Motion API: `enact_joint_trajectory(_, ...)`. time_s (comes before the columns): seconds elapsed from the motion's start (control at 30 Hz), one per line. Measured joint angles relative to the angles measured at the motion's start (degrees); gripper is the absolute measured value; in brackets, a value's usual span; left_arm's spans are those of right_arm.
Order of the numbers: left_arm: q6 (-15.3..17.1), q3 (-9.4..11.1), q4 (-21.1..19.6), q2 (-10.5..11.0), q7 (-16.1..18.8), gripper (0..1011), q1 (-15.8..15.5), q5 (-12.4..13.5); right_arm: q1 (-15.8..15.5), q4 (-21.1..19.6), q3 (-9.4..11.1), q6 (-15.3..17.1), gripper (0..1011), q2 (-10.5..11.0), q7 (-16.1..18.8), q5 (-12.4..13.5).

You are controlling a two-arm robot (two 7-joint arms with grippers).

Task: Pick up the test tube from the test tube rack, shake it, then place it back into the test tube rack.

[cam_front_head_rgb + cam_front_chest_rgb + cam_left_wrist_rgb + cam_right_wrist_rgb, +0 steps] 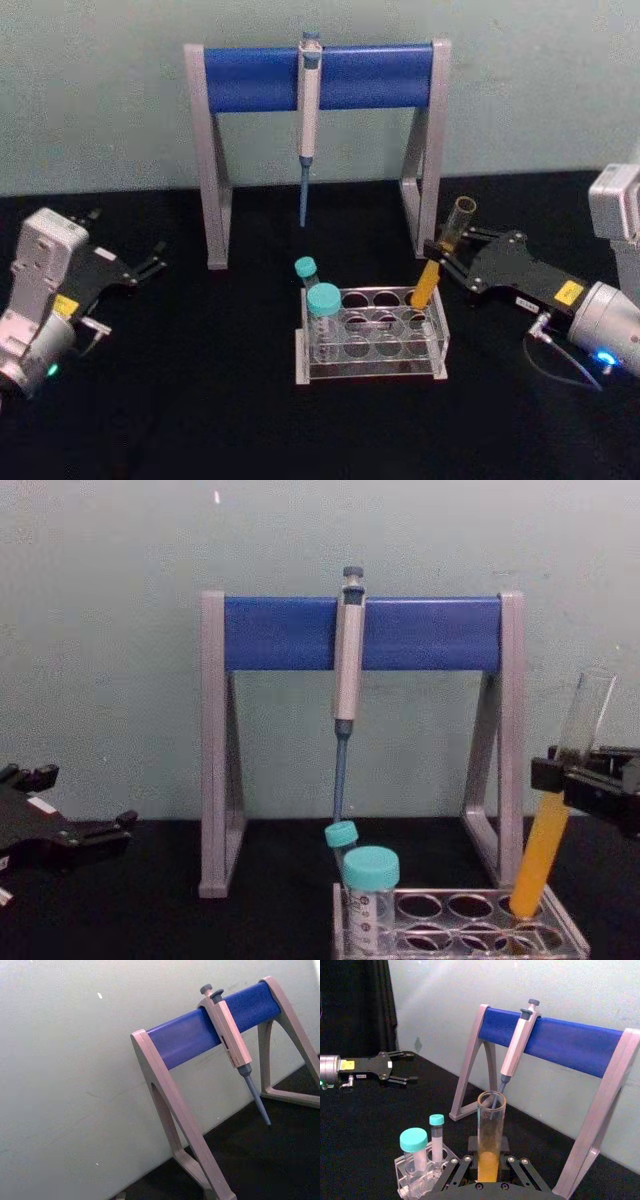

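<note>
My right gripper (441, 252) pinches the tilted test tube (428, 282) at the back-right corner of the test tube rack (372, 374), left gripper (152, 266) spread, idle at the bench's left edge; lifting aslant, I could drag the rack.

- Soft, even light falls from above and in front; the wall (120, 680) is unevenly bright.
- The black surface (200, 420) stays dark and swallows shadows.
- The wall is slightly dimmer under the stand (420, 632).
- Small glints sit on the clear rack (372, 372).
- The tube (540, 855) shows bright orange liquid.
- A blue lamp (603, 357) glows at the surface's right edge.
</note>
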Motion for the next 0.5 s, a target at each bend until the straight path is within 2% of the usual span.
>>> enact_joint_trajectory(0.5,0.00,0.00,0.00,0.00,0.00,1001,0.00,0.00,1.28,2.04,-0.98,-0.04,229,-0.52,0.74,0.51)
